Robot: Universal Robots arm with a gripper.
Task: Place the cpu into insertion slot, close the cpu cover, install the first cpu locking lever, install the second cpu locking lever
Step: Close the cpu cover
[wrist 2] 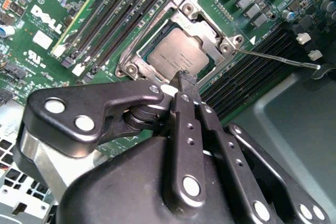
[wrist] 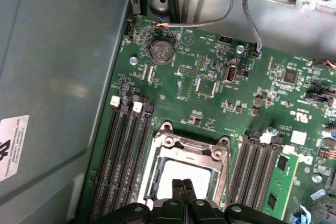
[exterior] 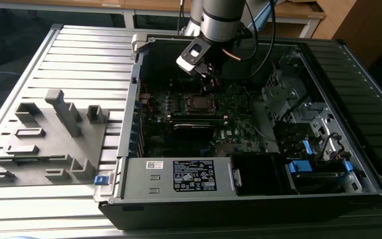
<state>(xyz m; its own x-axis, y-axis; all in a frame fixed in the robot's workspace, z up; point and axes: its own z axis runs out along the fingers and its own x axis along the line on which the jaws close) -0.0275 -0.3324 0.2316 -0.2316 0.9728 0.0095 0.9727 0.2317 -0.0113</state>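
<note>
Just beneath the hand [wrist 2: 185,80], the cpu [wrist 2: 176,56] lies framed by the cpu cover [wrist 2: 206,19].

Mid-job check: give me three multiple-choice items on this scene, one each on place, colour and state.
1. Where is the cpu? A in the pincer; B seated on the motherboard; C on the grey fixture.
2. Colour of the motherboard? A blue; B red; C green.
3. The cpu cover is: A lowered around the cpu; B standing upright; C gone.
B, it sits flat on the board; C, the board is green; A, its frame lies flat with the cpu showing through.
</note>
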